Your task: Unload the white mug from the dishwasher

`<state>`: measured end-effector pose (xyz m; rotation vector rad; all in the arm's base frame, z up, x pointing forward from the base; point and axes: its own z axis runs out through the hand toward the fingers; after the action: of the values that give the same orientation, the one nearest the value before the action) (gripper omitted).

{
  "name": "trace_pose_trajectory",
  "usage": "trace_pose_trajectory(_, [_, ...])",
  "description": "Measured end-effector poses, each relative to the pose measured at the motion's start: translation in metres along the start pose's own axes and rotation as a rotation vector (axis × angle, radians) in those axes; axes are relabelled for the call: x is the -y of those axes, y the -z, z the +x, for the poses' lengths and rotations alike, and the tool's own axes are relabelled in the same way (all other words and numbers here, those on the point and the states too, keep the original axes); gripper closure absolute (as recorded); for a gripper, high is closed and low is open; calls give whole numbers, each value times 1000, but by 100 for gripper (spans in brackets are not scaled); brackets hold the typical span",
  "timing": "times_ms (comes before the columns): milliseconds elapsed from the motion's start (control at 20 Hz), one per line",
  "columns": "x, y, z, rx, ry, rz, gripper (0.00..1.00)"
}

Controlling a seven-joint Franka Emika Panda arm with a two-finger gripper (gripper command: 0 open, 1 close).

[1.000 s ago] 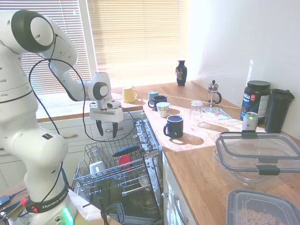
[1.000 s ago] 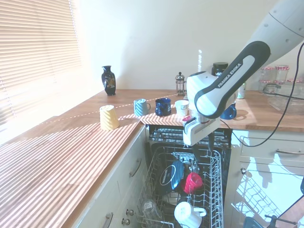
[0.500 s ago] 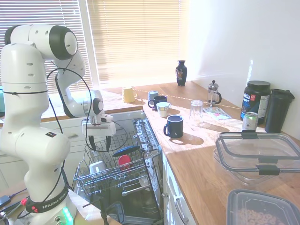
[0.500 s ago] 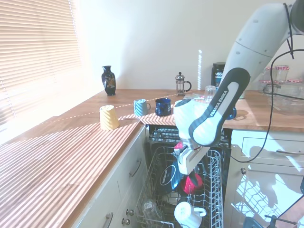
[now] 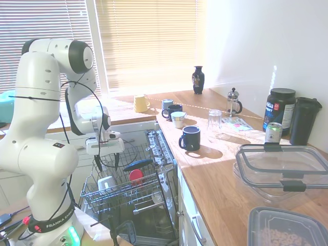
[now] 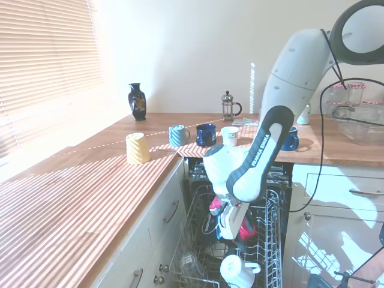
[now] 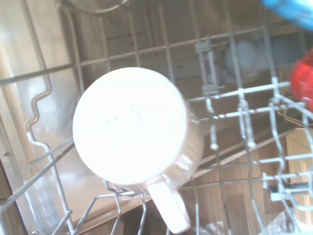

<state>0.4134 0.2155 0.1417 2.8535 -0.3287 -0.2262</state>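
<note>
One white mug (image 5: pixel 106 184) upside down in the dishwasher (image 5: pixel 134 190) wire rack, five mugs on the surface (image 5: pixel 225 174), gripper (image 5: pixel 106 160) with fingers apart, lower than half a second ago, above the mug

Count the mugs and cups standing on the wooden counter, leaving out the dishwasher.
6: pale yellow mug by the window, light blue mug, dark mug, cream cup, navy mug, and a clear glass. Others may be hidden.
</note>
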Motion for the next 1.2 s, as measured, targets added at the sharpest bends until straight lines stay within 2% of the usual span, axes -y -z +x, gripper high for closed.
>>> trace_pose_trajectory(250, [13,-25,-1,14,39,-40,0])
trace_pose_trajectory(500, [7,-24,5,-5,93,-101,0])
trace_pose_trajectory(700, [13,-30,-8,-15,113,-104,0])
trace_pose_trajectory(900, [39,-69,-36,-10,113,-88,0])
trace_pose_trajectory(1200, [49,-129,-53,-23,125,-118,0])
